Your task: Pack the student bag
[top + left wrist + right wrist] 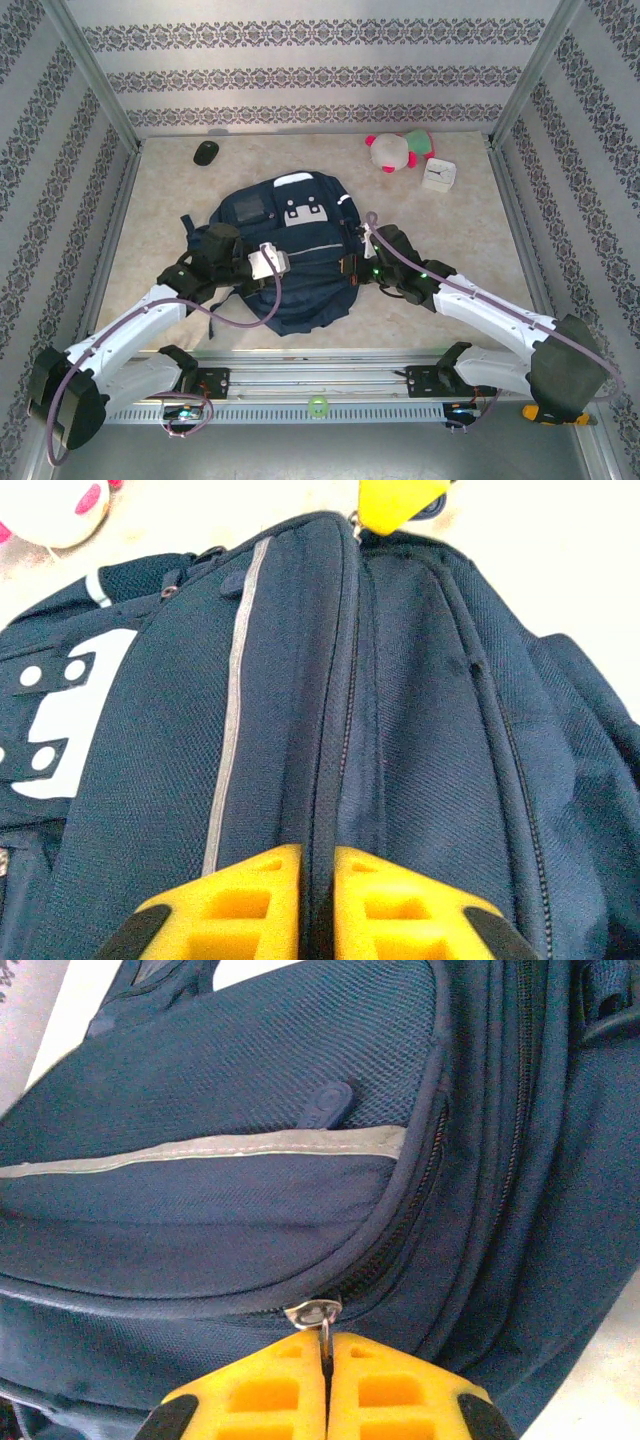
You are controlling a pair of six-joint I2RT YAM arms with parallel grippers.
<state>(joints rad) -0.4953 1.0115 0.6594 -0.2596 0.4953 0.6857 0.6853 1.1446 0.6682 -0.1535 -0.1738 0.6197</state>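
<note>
The student bag (290, 255), a dark navy backpack with white patches and grey reflective stripes, lies flat in the middle of the table. At the bag's left side, my left gripper (318, 885) is shut on a raised ridge of its fabric along a zipper line (345, 700). My right gripper (327, 1360) is at the bag's right side, shut on a metal zipper pull (318, 1313). One yellow fingertip of the right gripper (392, 502) shows at the far end of the same zipper in the left wrist view. The zippers I can see are closed.
A white and pink plush toy (398, 150) and a small white clock (439, 175) sit at the back right. A black mouse (206, 152) lies at the back left. Patterned walls with metal posts enclose the table, and a green ring (318, 405) rests on the front rail.
</note>
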